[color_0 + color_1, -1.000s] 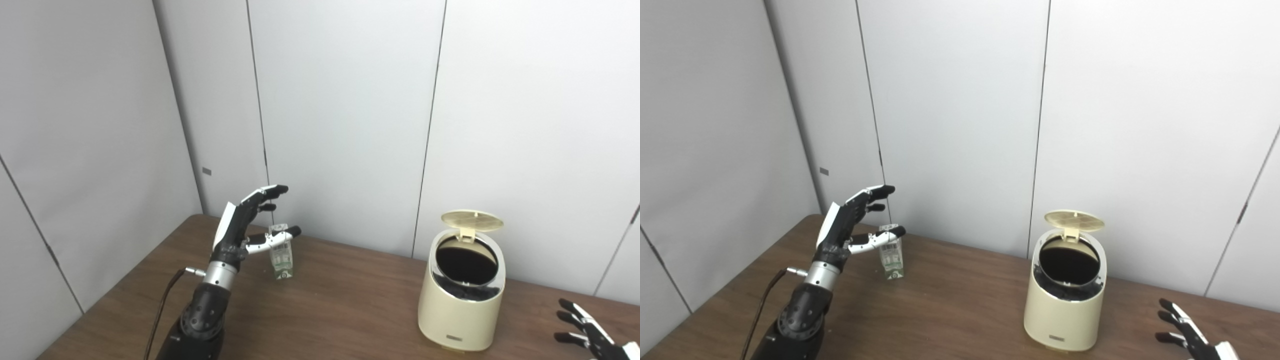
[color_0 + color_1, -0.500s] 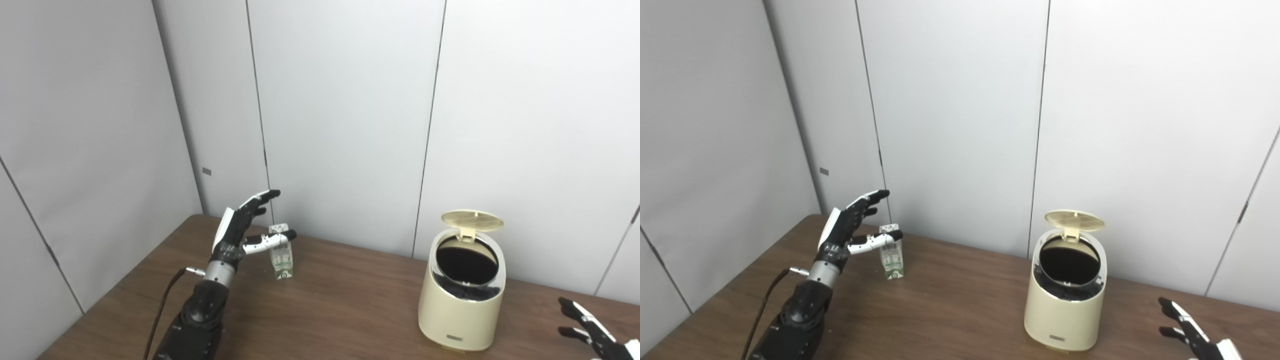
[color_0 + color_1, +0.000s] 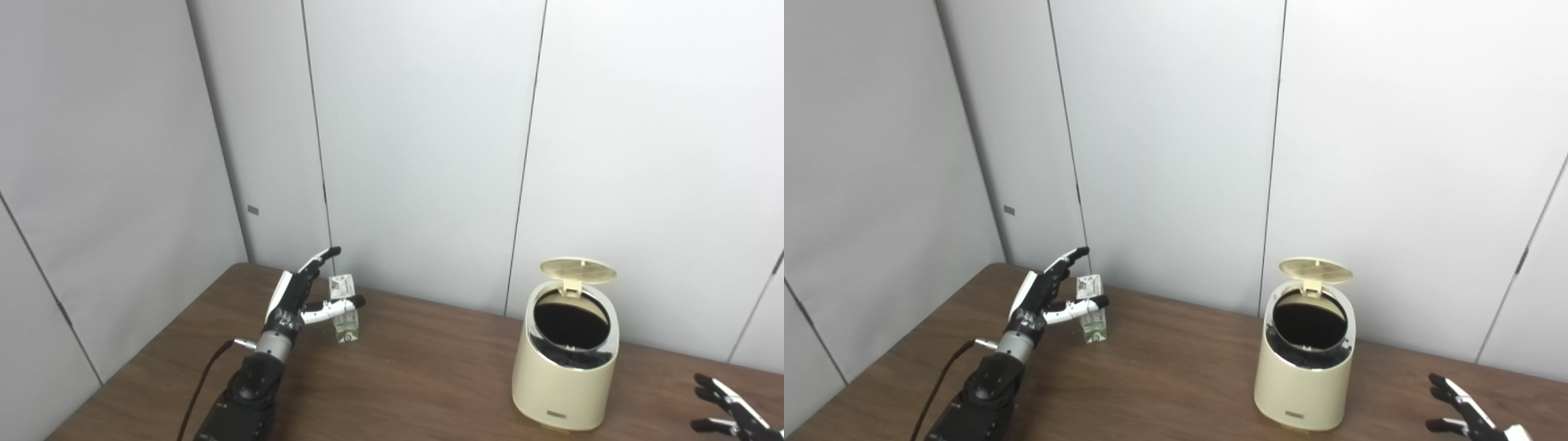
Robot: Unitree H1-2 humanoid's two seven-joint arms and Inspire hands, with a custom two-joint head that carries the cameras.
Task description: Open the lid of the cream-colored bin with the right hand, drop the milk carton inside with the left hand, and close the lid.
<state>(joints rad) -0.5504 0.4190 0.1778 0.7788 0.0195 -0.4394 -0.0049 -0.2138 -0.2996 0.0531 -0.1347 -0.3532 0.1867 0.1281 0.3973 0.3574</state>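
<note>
— Nearest the cameras? Right hand [image 3: 732, 416] low at the bottom corner, fingers spread, holding nothing, well apart from the bin [image 3: 566, 355].

— And the bin? Standing on the table [image 3: 416, 380], lid [image 3: 578, 271] tipped up at the back, dark mouth showing. Opening step judged done.

— Further back? Left hand [image 3: 300, 294] raised beside the milk carton [image 3: 345, 306], fingers apart, thumb stretched across the front of the carton, other fingers lifted near its top on the left. Not closed on it; contact by the thumb hard to tell.

— Carton's place? Upright on the table near the far wall, well left of the bin.

— Step in hand, then? Reaching for the carton, probably. Next: settle the hand lower around the body, close thumb and fingers on opposite faces, lift clear, carry right over the open mouth.

— Risk? Knocking the light carton over with the thumb before closing.
</note>
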